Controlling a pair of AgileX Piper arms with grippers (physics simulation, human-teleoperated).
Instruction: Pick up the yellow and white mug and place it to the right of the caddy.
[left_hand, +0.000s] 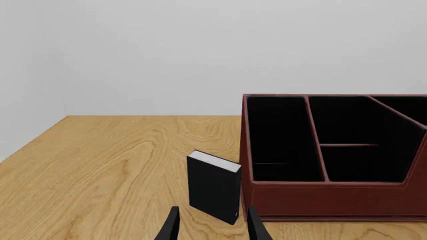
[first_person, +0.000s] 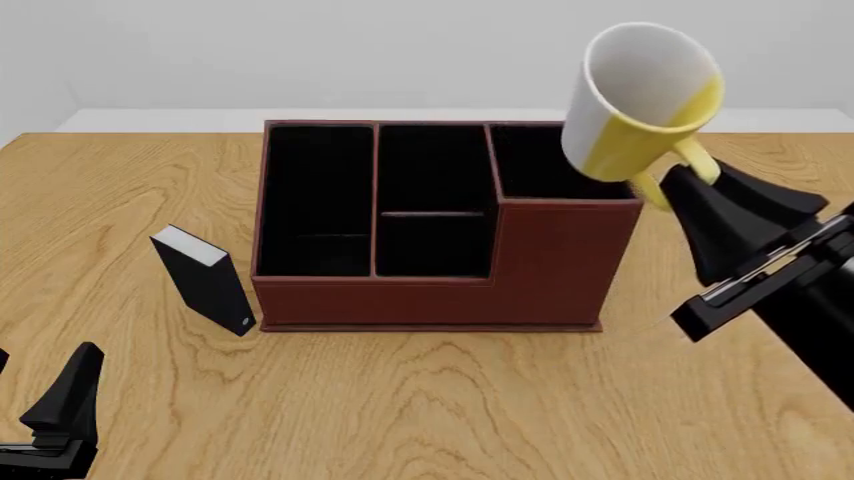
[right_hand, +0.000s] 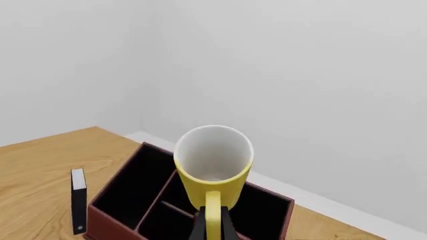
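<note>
The table (first_person: 441, 400) is light wood with clear grain and runs out of the front view on three sides. On it, the caddy (first_person: 534, 270) sits as a reddish-brown box with a black interior. Its long side runs left to right, and its taller section is at the right end. Two narrower bays lie to the left, the middle one split by a low divider. In the left wrist view the caddy's right part is cut off by the picture edge.

The right gripper (first_person: 683, 182) reaches in from the right, held high above the table, its arm cut off at the picture's edge. Its dark fingers are clamped on the yellow loop handle of the yellow and white mug (first_person: 638, 95). The mug is in the air over the caddy's right end, tilted, its axis leaning up and toward the camera so the white mouth shows. Its base is hidden behind its own body.

A small black block (first_person: 207, 283) with a white top face stands upright just left of the caddy, not touching it.

The left gripper (left_hand: 212, 226) hangs low near the table's near left corner. Only its finger tips show, parted with nothing between them, near the black block.
</note>
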